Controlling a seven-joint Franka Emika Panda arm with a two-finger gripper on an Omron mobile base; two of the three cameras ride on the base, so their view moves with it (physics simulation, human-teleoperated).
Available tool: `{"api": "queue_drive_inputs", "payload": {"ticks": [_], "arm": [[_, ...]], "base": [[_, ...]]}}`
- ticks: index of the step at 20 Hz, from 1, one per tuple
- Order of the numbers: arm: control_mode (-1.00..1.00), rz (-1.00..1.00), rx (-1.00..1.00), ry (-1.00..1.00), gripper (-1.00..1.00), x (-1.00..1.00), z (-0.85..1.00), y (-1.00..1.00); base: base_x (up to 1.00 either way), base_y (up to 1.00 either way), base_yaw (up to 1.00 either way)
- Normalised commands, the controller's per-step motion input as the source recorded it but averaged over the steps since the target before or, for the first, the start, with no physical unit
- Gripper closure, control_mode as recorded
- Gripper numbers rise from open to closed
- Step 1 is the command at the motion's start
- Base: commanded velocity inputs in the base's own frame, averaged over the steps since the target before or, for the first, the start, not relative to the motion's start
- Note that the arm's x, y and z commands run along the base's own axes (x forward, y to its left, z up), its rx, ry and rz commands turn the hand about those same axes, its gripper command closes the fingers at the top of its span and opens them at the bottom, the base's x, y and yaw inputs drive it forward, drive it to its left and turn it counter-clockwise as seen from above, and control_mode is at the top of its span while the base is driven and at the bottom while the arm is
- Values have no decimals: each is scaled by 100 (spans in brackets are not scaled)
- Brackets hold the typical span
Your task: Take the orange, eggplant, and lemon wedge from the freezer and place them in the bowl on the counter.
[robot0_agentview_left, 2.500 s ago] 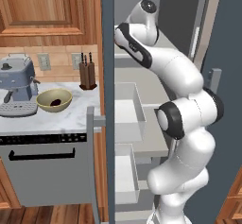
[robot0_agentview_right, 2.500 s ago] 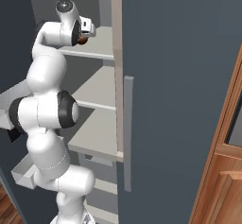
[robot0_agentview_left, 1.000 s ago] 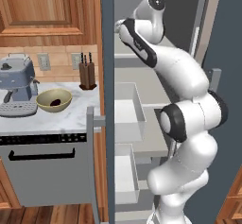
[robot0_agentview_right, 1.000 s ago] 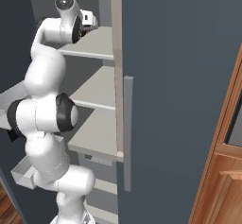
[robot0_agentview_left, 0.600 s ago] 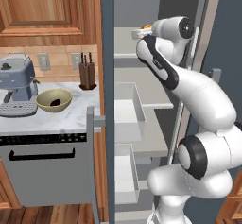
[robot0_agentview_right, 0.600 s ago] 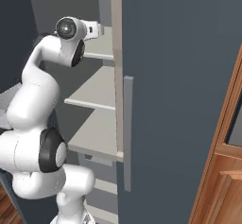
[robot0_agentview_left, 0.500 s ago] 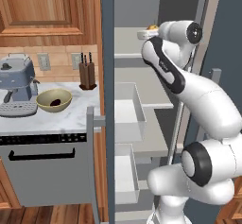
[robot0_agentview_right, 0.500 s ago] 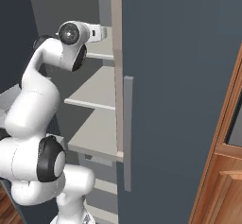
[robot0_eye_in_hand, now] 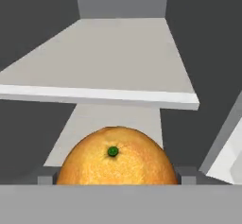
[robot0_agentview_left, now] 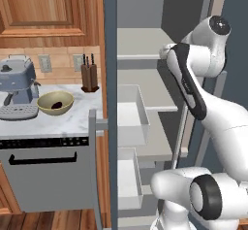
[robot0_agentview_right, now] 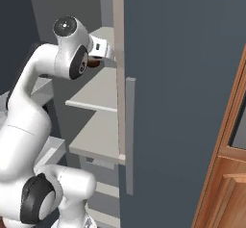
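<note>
Freezer: tall dark slate-blue appliance (robot0_agentview_left: 110, 54), door swung wide, pale grey interior with white shelves and clear drawers; landmark for all entries below.
Counter: white marble slab (robot0_agentview_left: 48, 122), left of the freezer, over a steel dishwasher.
Bowl: wide olive-tan glossy bowl (robot0_agentview_left: 44, 104) on the counter, left of the freezer; one dark lump lies in it, judged the eggplant.
Gripper: two-finger pincer (robot0_agentview_right: 98, 62), level with the freezer's upper shelf; jaws spread wide around the fruit.
Orange: round orange-skinned fruit (robot0_eye_in_hand: 117, 164), green stem dot toward the camera, between the jaws; a round thing, no long axis.
Relation: bowl lies left of the freezer and lower than the gripper.
Obscured: fingertips cut off; firm contact unclear; lemon wedge not made out.
</note>
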Motion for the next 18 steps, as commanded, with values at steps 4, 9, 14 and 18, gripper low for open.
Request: {"api": "queue_drive_inputs", "payload": {"ticks": [4, 9, 14, 18], "arm": [[-100, -9, -14, 62, 100, -100, -100, -6], [-100, -8, -5, 38, 100, -100, -90, -17], [-100, -8, 2, 1, 100, -100, -53, -31], [100, -5, 1, 0, 100, -50, -21, -1]], "base": [[0, 0, 0], [0, 0, 0], [0, 0, 0], [-50, 1, -6]]}}
